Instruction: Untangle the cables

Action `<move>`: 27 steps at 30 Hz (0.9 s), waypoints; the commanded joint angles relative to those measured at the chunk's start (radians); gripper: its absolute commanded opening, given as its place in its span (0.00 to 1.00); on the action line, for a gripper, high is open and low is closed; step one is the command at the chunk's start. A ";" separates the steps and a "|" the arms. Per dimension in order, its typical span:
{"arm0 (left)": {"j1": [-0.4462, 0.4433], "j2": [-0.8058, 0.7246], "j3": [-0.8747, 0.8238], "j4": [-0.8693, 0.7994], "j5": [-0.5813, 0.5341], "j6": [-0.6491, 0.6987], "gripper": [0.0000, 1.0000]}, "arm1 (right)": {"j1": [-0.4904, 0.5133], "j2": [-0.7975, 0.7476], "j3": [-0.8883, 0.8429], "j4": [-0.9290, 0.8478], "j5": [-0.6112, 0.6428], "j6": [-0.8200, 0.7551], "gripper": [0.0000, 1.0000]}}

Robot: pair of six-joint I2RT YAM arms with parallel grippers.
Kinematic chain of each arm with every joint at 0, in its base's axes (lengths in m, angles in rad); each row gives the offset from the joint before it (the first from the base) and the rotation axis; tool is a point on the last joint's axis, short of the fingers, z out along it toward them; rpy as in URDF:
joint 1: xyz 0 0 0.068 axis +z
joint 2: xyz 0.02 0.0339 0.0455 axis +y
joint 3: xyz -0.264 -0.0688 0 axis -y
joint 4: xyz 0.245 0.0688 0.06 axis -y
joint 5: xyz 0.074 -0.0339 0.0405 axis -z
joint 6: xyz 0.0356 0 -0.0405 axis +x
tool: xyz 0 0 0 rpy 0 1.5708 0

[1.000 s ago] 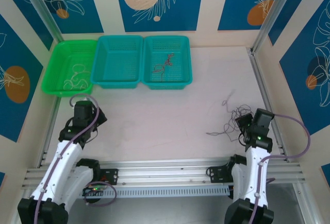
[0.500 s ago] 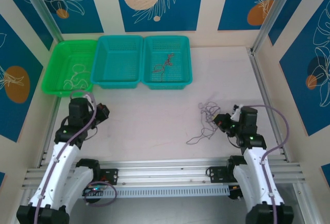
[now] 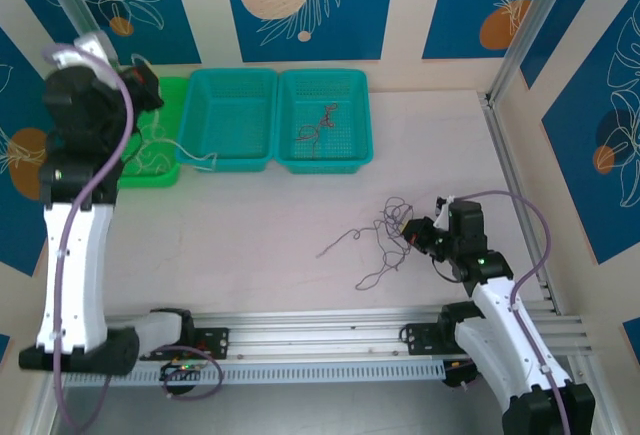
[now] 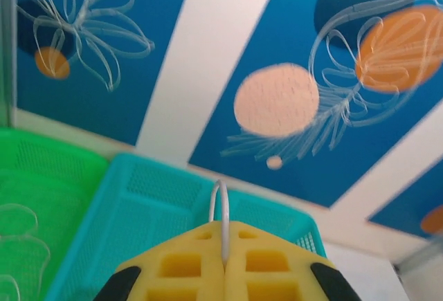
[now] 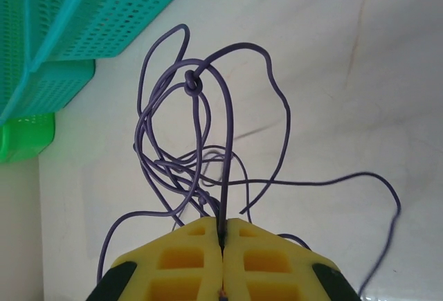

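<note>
Left gripper (image 4: 225, 226) pinches shut on a whitish wire (image 4: 216, 203) looping just ahead of its fingers; more lies in the green basket (image 4: 48, 169). Right gripper (image 5: 223, 226) clamps the dark wire tangle (image 5: 197, 107) fanning ahead. A reddish-brown wire (image 3: 318, 127) rests in a teal basket (image 3: 325, 74).

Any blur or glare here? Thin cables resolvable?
Top view: even light, left arm motion-blurred; dark tangle faint but traceable. Right wrist: tangle crisp, mild glare on table lower right. Left wrist: white cable loop crisp at the left pincer, wall slightly blurred.
</note>
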State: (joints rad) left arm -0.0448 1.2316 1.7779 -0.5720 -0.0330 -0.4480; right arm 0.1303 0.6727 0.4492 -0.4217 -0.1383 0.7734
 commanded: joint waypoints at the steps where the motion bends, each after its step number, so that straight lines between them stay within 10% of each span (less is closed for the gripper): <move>1: 0.051 0.128 0.190 -0.054 -0.067 0.060 0.00 | 0.012 0.017 0.056 -0.019 -0.003 -0.015 0.00; 14: 0.269 0.592 0.727 -0.231 -0.008 0.029 0.00 | 0.054 0.103 0.144 -0.073 0.043 -0.012 0.00; 27: 0.406 0.996 0.799 -0.298 0.070 -0.057 0.04 | 0.108 0.279 0.220 -0.083 0.076 -0.050 0.00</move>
State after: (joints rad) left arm 0.3351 2.1899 2.5504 -0.8360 -0.0177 -0.4725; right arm 0.2192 0.9356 0.6270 -0.4873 -0.0784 0.7502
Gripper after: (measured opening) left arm 0.053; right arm 0.065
